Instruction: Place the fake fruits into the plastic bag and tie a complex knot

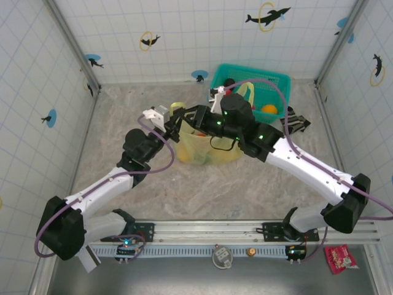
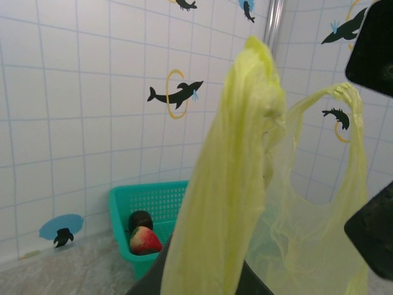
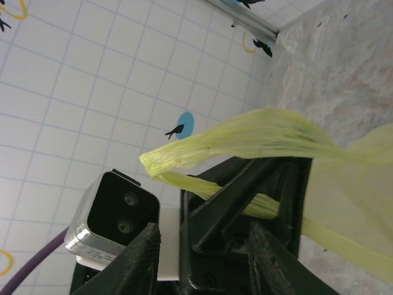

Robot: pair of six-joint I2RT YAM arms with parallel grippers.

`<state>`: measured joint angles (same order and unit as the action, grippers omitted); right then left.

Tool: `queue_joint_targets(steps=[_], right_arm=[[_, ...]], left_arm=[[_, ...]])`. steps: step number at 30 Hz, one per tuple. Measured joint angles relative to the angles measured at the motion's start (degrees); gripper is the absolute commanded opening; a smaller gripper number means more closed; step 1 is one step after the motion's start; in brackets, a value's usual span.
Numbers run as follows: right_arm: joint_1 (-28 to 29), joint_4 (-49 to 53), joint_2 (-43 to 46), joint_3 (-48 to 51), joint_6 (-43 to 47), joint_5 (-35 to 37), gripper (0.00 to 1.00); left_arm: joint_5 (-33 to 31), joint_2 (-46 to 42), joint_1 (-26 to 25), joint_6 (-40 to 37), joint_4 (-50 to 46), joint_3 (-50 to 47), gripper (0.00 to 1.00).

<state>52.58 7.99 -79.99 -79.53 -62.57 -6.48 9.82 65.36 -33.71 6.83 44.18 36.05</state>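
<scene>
Softly: the plastic bag looks thin, light and slippery. The left gripper squeezes its handle, a good hold; the right gripper has its fingers apart.

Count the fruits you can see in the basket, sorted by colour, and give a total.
Red fruit: 1
Dark brown fruit: 1
Orange fruit: 1
Total: 3 in sight; part of the basket is hidden.

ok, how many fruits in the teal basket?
3: an orange one at the right end of the basket, a red peach and a dark one together at its left end. The right arm covers part, so more may be hidden.
</scene>
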Motion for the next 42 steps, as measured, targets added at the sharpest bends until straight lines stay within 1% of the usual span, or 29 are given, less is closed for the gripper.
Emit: queue_joint_targets(steps=[6, 9, 17, 22, 30, 33, 38, 39, 40, 41, 42], right_arm=[[0.7, -7.9, -0.1, 0.2, -7.0, 0.3, 0.44], [0.7, -11.2, -0.1, 0.8, -9.1, 0.5, 0.44], [0.7, -14.3, -1.4, 0.9, -12.4, 1.4, 0.44], [0.7, -15.6, -1.6, 2.9, -14.2, 2.2, 0.45], [0.2, -17.6, -2.8, 3.8, -15.9, 2.3, 0.44], [-0.3, -19.2, -3.8, 3.8, -16.4, 2.2, 0.4], [-0.9, -20.2, -5.5, 3.8, -17.3, 1.9, 0.24], [-1.0, -20.3, -5.6, 3.8, -17.4, 1.9, 0.2], [-1.1, -20.5, -5.6, 3.8, -17.4, 1.8, 0.16], [-1.2, -20.6, -5.6, 3.8, -17.4, 1.7, 0.14], [-1.3, -20.8, -5.6, 3.8, -17.2, 1.5, 0.1]], left_arm=[[0.0, 0.0, -0.4, -0.9, 0.0, 0.0, 0.12], [-0.1, 0.0, -0.8, -0.9, 0.0, 0.0, 0.12], [-0.3, 0.0, -0.9, -1.0, 0.0, 0.0, 0.12], [-0.5, 0.0, -0.9, -1.1, 0.0, 0.0, 0.12], [-0.5, 0.0, -1.1, -2.1, 0.0, 0.0, 0.12], [-0.4, 0.0, -1.1, -2.2, 0.0, 0.0, 0.12], [-0.5, 0.0, -1.1, -2.3, 0.0, 0.0, 0.12], [-0.4, 0.0, -1.1, -2.4, 0.0, 0.0, 0.14], [-0.4, 0.0, -1.1, -2.5, -0.1, 0.0, 0.19], [-0.4, 0.0, -1.1, -2.6, -0.2, 0.0, 0.24], [-0.4, 0.0, -1.1, -2.7, -0.4, 0.0, 0.33]])
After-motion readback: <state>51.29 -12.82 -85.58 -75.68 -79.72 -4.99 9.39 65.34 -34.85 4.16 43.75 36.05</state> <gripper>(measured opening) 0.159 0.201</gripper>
